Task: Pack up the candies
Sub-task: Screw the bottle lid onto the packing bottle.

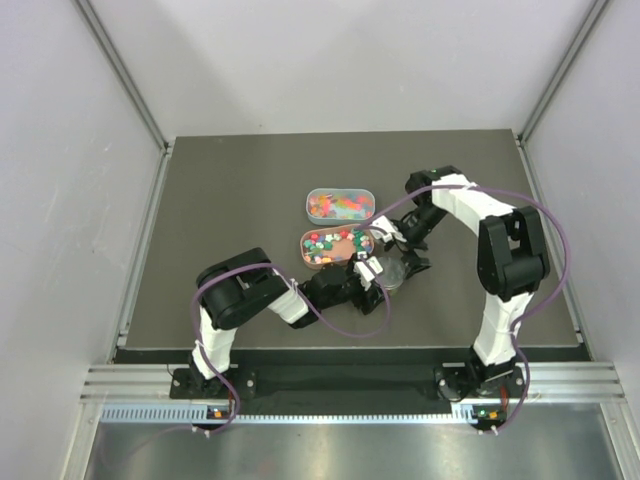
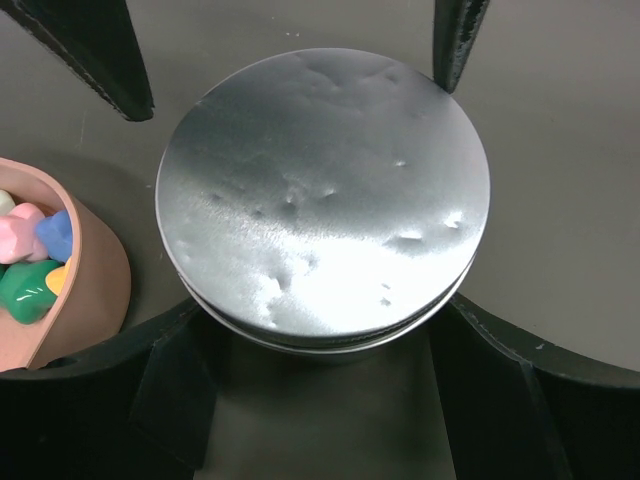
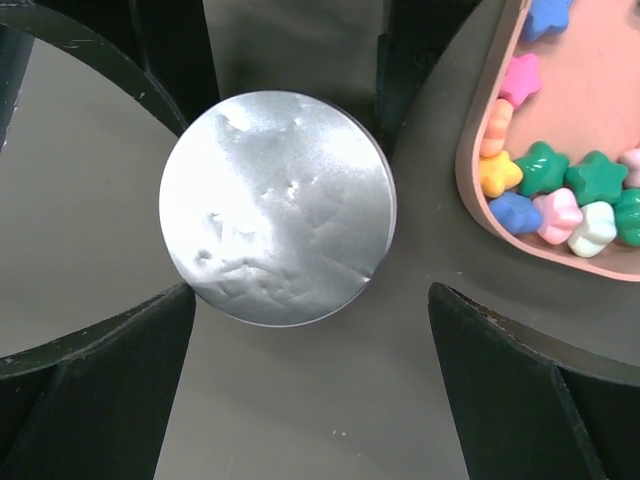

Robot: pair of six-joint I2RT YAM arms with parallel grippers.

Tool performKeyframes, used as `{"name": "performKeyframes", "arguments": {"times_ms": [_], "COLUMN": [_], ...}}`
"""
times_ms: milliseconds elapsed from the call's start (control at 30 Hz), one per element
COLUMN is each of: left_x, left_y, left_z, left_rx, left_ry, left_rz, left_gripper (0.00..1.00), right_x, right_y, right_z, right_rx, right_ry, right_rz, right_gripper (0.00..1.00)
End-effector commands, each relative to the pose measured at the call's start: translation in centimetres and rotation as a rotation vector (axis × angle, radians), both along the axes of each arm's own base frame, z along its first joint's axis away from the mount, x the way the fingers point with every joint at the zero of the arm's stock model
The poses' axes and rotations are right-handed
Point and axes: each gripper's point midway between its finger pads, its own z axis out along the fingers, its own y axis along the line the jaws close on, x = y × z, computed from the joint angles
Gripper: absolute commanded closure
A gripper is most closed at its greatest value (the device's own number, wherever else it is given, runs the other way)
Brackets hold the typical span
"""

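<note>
A small round jar with a dented silver lid stands on the dark mat just right of the brown tray. My left gripper is shut on the jar's sides below the lid. My right gripper hangs over the same lid, open wide, its fingers clear of the rim. The candies, small star-shaped sweets in mixed colours, lie in the brown tray. More candies fill a clear oblong box behind it.
The two arms meet over the jar in the middle of the mat. The brown tray's edge lies close to the left of my left gripper's finger. Grey walls enclose the mat on three sides.
</note>
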Motion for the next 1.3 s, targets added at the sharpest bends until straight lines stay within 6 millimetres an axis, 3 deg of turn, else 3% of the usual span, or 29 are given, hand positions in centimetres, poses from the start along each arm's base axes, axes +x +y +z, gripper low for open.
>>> {"name": "performKeyframes", "arguments": {"times_ms": [0,433,533,667,900,1033,1267], "left_x": [-3.8,-3.1,-3.1,-3.3,-3.2,-3.3,-3.3], "left_y": [6.1,6.1,6.0,6.1,6.1,6.0,6.1], "left_z": [-10.2,-10.4,-10.2,-10.1,-9.8,-9.5,-9.6], "left_rx": [0.343,0.346,0.341,0.338,0.332,0.325,0.33], "left_ry": [0.229,0.235,0.234,0.236,0.226,0.225,0.223], "left_rz": [0.018,0.042,0.041,0.038,0.037,0.033,0.031], "left_gripper": [0.28,0.28,0.28,0.28,0.28,0.28,0.28], "right_x": [-2.3,-7.2,-9.2,-10.1,-9.0,-7.2,-4.7], "right_y": [-0.2,-1.2,-1.5,-1.8,-2.4,-3.0,-1.8], "right_z": [2.1,2.7,1.7,0.1,-1.6,-0.7,0.3], "right_rx": [0.025,-0.006,-0.048,-0.101,-0.175,-0.176,-0.136], "right_ry": [0.039,0.072,0.112,0.128,0.092,0.021,-0.025], "right_rz": [-0.001,-0.047,-0.05,-0.086,-0.124,-0.179,-0.217], "right_gripper": [0.0,0.0,0.0,0.0,0.0,0.0,0.0]}}
